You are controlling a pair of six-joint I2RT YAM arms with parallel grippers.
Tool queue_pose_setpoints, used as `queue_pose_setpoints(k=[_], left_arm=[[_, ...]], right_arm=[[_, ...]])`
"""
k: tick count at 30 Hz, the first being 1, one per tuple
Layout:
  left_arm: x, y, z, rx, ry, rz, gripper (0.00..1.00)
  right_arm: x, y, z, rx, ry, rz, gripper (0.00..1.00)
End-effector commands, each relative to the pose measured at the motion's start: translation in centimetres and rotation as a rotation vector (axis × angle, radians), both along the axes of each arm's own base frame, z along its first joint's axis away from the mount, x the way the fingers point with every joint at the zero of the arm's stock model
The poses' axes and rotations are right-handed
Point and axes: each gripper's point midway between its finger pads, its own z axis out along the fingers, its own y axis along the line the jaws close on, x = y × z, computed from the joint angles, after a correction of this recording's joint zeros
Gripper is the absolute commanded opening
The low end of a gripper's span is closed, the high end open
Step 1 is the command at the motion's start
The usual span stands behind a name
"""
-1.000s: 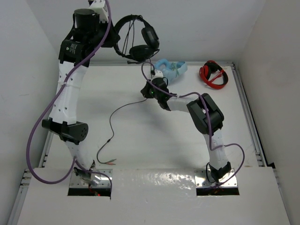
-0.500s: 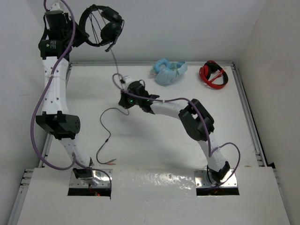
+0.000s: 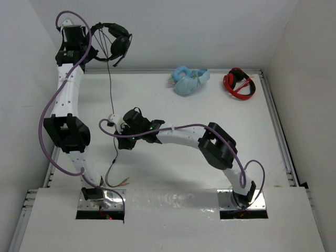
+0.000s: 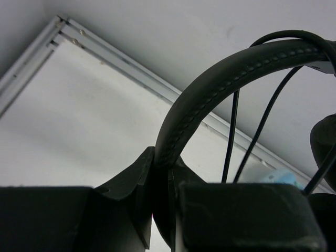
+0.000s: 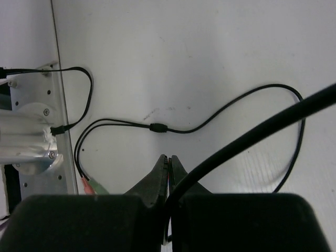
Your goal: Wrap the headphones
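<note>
High over the far-left corner of the worktop (image 3: 262, 131), the headphones (image 3: 113, 41) hang clear of the surface. The left wrist view shows the left jaws pinching the stitched headband (image 4: 210, 86). From the earcups (image 3: 122, 44) the thin cable (image 3: 110, 84) drops toward the left half of the worktop, where the right jaws are pressed together on it. Past that pinch it lies in loose curves, runs through a small splitter (image 5: 157, 127) and ends in pink and green plugs (image 5: 90, 185) by the metal base plate (image 5: 31, 131) at the near-left corner. The headset looks light. Its band seems springy yet stiff enough to carry the whole thing, so that is the sound place to grip, while the soft cups and any thin mic boom are best left alone. The cable is limp and smooth, so it will likely slide through a loose pinch, swing freely and snag on itself. Holding it a little below the cups should let turns be laid without tugging the plugs. Along the far edge lie light-blue headphones (image 3: 190, 80) and a red-and-black pair (image 3: 239, 83), well apart from the work. No box, tray or bin shows in any view.
</note>
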Motion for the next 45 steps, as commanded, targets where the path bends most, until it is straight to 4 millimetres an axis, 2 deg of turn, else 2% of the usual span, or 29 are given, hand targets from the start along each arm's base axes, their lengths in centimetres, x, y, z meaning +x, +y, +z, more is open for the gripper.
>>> queue_pose_setpoints(k=[1,5,9,10,12,14,15,17,18,19,20,21,23,24,25,26,27,28,29,30,33,34,35,37,38,40,41,43,45], left_arm=[[1.6,3.1,4.9,0.099,-0.186,0.105,0.00],[2.2,4.5,5.2,0.181,-0.195,0.139,0.00],[2.2,4.7,5.7,0.250,-0.196,0.107,0.00],[2.1,4.7,5.8,0.267,-0.199,0.098,0.00],[2.2,5.1,4.5,0.307,-0.169,0.096,0.00],[2.4,5.1,3.2,0.341,-0.132,0.081,0.00],[2.6,4.8,1.7,0.386,-0.099,0.049,0.00],[2.7,4.1,0.4,0.478,-0.055,0.021,0.00],[2.6,3.7,-1.9,0.518,0.000,-0.011,0.00],[2.3,3.3,-2.3,0.571,0.020,-0.037,0.00],[2.4,2.1,-2.4,0.658,0.026,-0.092,0.00],[1.3,1.9,-4.2,0.704,0.068,-0.128,0.00],[0.9,-1.0,-4.3,0.822,0.035,-0.231,0.00],[-0.1,-1.7,-3.2,0.855,0.002,-0.265,0.00],[-0.6,-3.0,-5.3,0.867,0.014,-0.354,0.00],[-1.1,-4.0,-5.8,0.892,0.025,-0.421,0.00],[-1.3,-5.2,-5.8,0.881,0.006,-0.495,0.00],[-1.8,-5.7,-6.6,0.883,0.033,-0.546,0.00],[-2.0,-6.1,-6.8,0.880,0.038,-0.575,0.00],[-2.2,-6.8,-7.0,0.880,0.039,-0.609,0.00],[-3.9,-9.8,-8.3,0.914,0.079,-0.754,0.00],[-4.3,-10.4,-8.4,0.936,0.082,-0.794,0.00],[-4.8,-11.1,-8.0,0.945,0.071,-0.821,0.00],[-5.7,-12.5,-8.2,0.966,0.064,-0.872,0.00],[-6.1,-13.0,-7.7,0.975,0.054,-0.888,0.00],[-7.1,-14.0,-8.0,0.982,0.077,-0.946,0.00],[-7.2,-14.8,-7.4,0.971,0.056,-0.979,0.00],[-8.3,-15.9,-7.6,0.948,0.063,-1.053,0.00],[-8.6,-16.7,-6.3,0.929,0.035,-1.076,0.00]], right_arm=[[-0.6,-0.9,5.2,0.084,-0.062,0.028,0.00],[-1.0,-2.3,4.9,0.053,-0.059,0.009,0.00],[-1.0,-4.1,3.8,-0.008,-0.086,-0.004,0.00],[-1.2,-4.2,4.6,0.005,-0.096,0.004,0.00],[-1.3,-4.2,5.6,0.018,-0.104,0.010,0.00],[-1.4,-3.9,7.8,0.053,-0.130,0.029,0.00],[-1.2,-3.5,9.6,0.077,-0.148,0.032,0.00],[-0.7,-3.2,14.2,0.145,-0.216,0.038,0.00],[-0.5,-3.3,15.6,0.160,-0.243,0.032,0.00],[0.0,-3.6,18.0,0.190,-0.287,0.016,0.00],[1.5,-3.8,21.0,0.214,-0.385,-0.019,0.00],[2.8,-4.7,22.2,0.201,-0.424,-0.057,0.00],[6.2,-6.9,26.4,0.199,-0.541,-0.188,0.00],[9.0,-8.8,27.4,0.187,-0.574,-0.272,0.00],[10.5,-10.1,28.5,0.193,-0.595,-0.327,0.00],[12.2,-11.9,29.8,0.204,-0.618,-0.402,0.00],[15.2,-14.7,30.1,0.178,-0.637,-0.507,0.00],[16.5,-16.1,30.8,0.178,-0.644,-0.560,0.00],[17.9,-17.5,30.9,0.164,-0.655,-0.609,0.00],[20.1,-20.1,31.0,0.133,-0.674,-0.700,0.00],[23.8,-24.9,31.0,0.065,-0.726,-0.846,0.00],[24.6,-25.9,30.9,0.050,-0.733,-0.879,0.00],[26.1,-27.9,30.4,0.019,-0.730,-0.927,0.00],[27.3,-30.1,30.0,-0.010,-0.709,-0.986,0.00],[28.3,-31.8,29.5,-0.034,-0.701,-1.023,0.00],[29.1,-33.5,29.0,-0.059,-0.694,-1.069,0.00],[29.5,-34.5,28.8,-0.066,-0.691,-1.089,0.00],[30.0,-35.3,28.0,-0.078,-0.674,-1.108,0.00],[30.7,-36.7,27.0,-0.086,-0.645,-1.145,0.00]])
